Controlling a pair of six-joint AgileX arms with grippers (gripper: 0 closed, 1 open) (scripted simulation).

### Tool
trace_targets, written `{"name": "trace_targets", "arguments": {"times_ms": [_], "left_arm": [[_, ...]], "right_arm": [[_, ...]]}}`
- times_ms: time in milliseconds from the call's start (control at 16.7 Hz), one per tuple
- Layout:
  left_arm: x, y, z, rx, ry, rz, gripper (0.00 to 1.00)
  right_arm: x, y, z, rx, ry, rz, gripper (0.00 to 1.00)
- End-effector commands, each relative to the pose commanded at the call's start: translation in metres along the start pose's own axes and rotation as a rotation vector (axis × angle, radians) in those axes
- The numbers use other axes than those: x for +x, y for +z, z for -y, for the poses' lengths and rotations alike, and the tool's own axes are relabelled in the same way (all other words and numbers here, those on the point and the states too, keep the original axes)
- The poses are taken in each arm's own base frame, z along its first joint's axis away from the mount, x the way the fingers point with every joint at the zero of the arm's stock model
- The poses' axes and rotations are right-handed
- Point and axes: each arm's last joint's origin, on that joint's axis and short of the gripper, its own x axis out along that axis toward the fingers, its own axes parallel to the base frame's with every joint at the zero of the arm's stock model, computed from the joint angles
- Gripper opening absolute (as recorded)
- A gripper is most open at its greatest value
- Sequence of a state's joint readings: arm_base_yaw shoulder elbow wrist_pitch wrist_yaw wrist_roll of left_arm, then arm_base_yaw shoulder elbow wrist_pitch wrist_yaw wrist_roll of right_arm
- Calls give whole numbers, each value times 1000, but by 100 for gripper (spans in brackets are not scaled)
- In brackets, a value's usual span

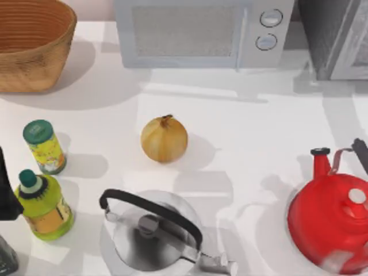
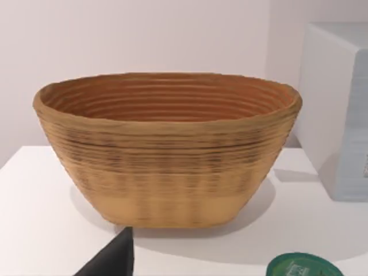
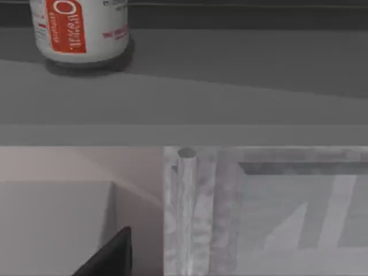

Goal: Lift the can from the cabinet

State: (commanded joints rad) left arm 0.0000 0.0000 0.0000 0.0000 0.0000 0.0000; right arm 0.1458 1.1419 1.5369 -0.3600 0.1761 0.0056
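Note:
The can point(image 3: 80, 29), white with a red label, stands upright on the grey shelf of the cabinet point(image 3: 241, 86) in the right wrist view, well ahead of my right gripper point(image 3: 109, 256) and apart from it. Below the shelf is the cabinet's glass door with a pale handle point(image 3: 187, 207). From above, the cabinet point(image 1: 336, 37) sits at the back right corner, and my right gripper point(image 1: 361, 152) is out of view. My left gripper point(image 1: 4, 190) is parked at the left edge by the bottles.
A woven basket point(image 1: 31, 46) stands at the back left and a microwave point(image 1: 201, 31) at the back middle. An onion point(image 1: 164, 138) lies mid-table. Two green-capped bottles point(image 1: 44, 146) point(image 1: 43, 206) stand at the left, a steel kettle point(image 1: 158, 236) in front, a red kettle point(image 1: 333, 221) at the right.

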Motion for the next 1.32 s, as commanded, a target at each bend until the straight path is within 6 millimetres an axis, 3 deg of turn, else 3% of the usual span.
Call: {"name": "trace_targets", "arguments": {"times_ms": [300, 660, 1080, 1320], "left_arm": [[0, 0, 0, 0, 0, 0, 100], [0, 0, 0, 0, 0, 0, 100], [0, 0, 0, 0, 0, 0, 100], [0, 0, 0, 0, 0, 0, 100]], "right_arm": [[39, 15, -16, 3, 19, -34, 100], [44, 10, -17, 2, 14, -51, 100], [68, -13, -61, 4, 12, -28, 100], [67, -12, -60, 6, 10, -25, 100]]}}
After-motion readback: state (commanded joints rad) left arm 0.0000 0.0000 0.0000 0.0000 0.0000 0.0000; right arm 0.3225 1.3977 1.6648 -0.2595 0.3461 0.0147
